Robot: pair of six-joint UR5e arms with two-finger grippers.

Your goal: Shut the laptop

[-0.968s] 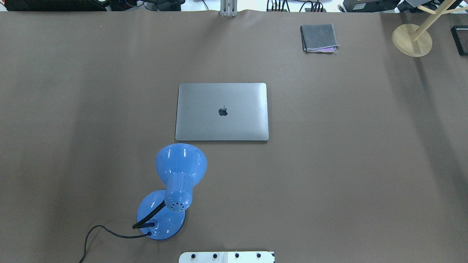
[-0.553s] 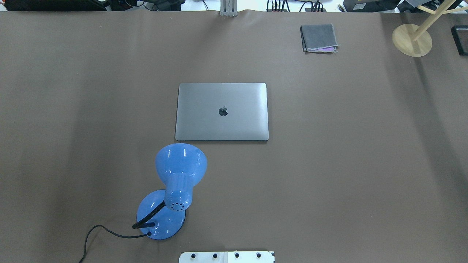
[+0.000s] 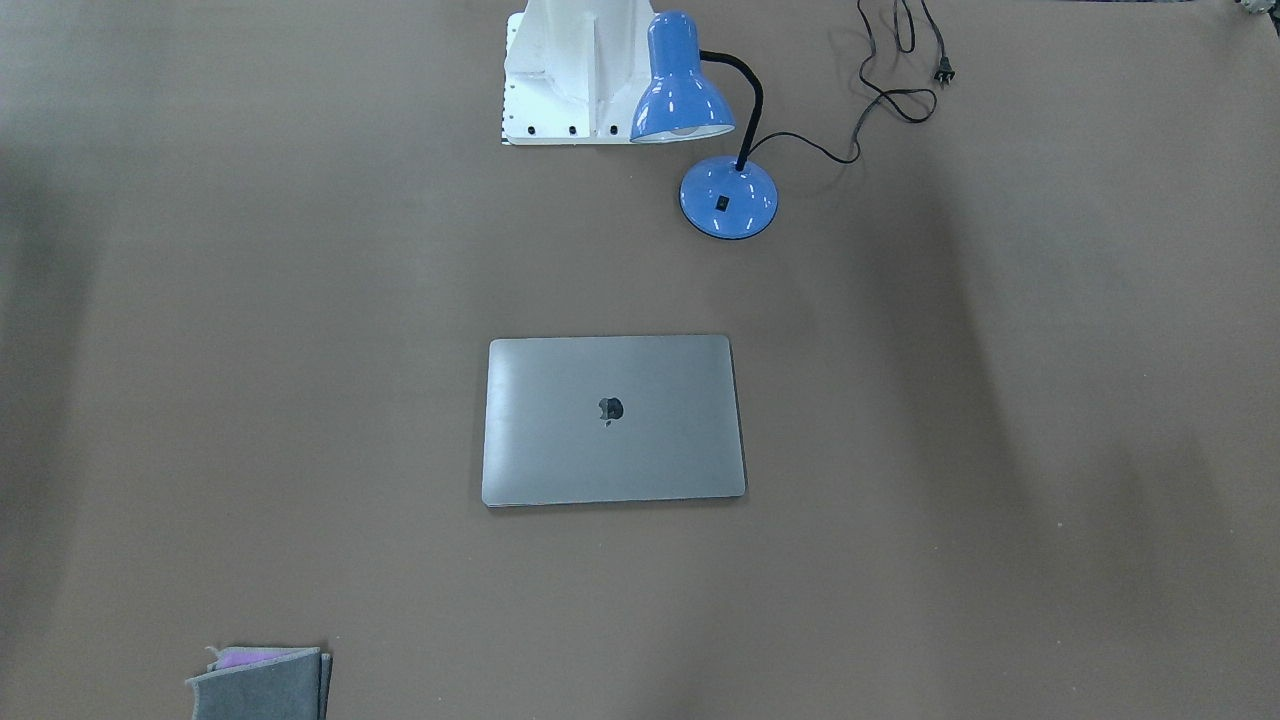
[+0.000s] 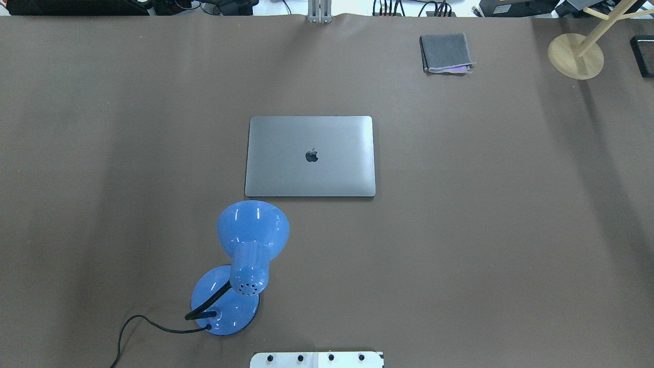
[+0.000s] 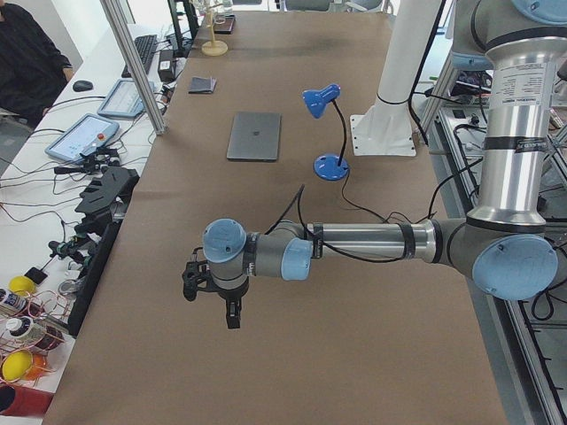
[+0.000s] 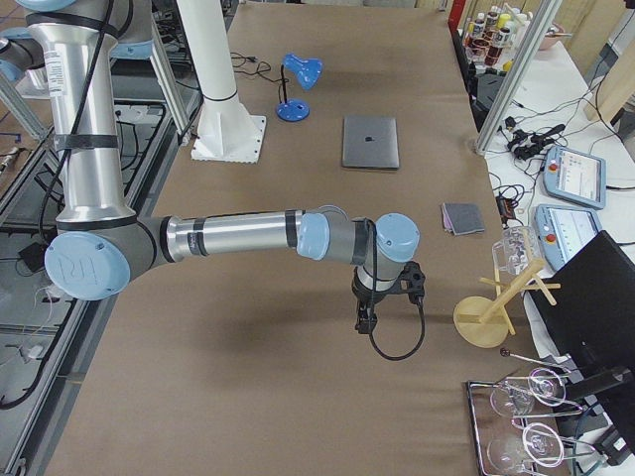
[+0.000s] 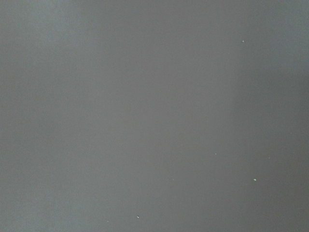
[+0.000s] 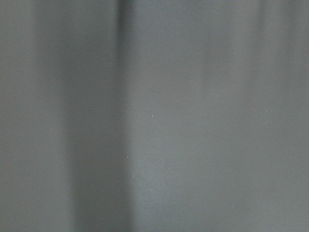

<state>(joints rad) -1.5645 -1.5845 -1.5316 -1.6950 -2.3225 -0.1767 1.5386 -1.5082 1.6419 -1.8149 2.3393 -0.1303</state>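
We log laptop (image 4: 309, 156) lid down on worktop (image 4: 485, 230), lamp (image 4: 253, 227) near it. Far from laptop: left fingers (image 5: 232, 315), right fingers (image 6: 364, 322); opening, cannot tell.

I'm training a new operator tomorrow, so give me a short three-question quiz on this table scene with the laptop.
1. True or false: the laptop lies flat with its lid shut.
2. What colour is the desk lamp? A red, B blue, C white.
3. Which stands nearer the laptop: the desk lamp or the folded grey cloth?
Key: 1 true; 2 B; 3 the desk lamp.
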